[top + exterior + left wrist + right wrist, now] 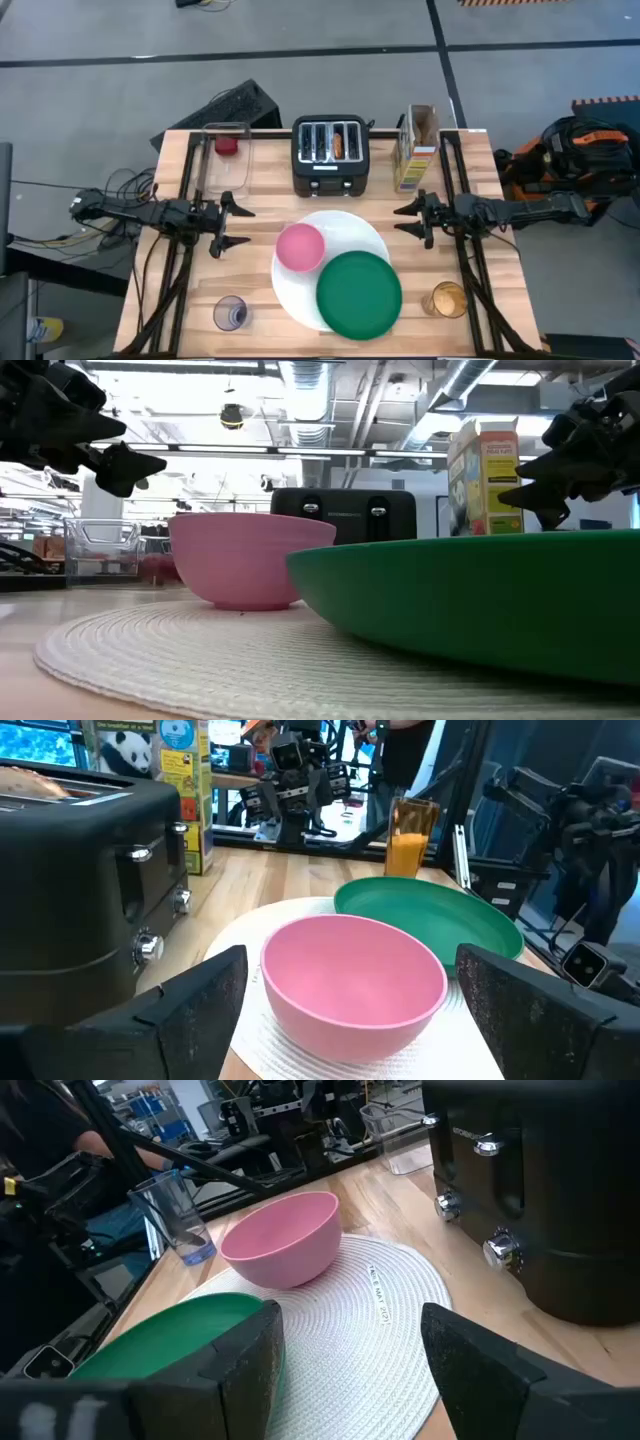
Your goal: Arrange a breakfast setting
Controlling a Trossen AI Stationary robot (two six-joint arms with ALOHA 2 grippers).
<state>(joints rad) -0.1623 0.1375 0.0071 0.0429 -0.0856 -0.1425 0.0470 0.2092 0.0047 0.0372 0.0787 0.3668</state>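
Note:
A large white round placemat (345,232) lies at the table's middle. A small pink bowl (299,247) sits on its left part and a dark-green plate (359,294) on its near right part. A bagel (339,143) sticks up from a toaster slot. A red food piece (228,146) lies in the clear container. A clear tumbler (230,313) stands near left; a tumbler of orange drink (447,299) stands near right. My left gripper (238,225) is open, left of the bowl. My right gripper (407,220) is open, right of the white placemat. No spoon shows.
The black four-slot toaster (331,156) stands at the far middle. A clear rectangular container (226,158) is at the far left. An open cereal box (417,150) stands at the far right. Bare wood lies between my left gripper and the near-left tumbler.

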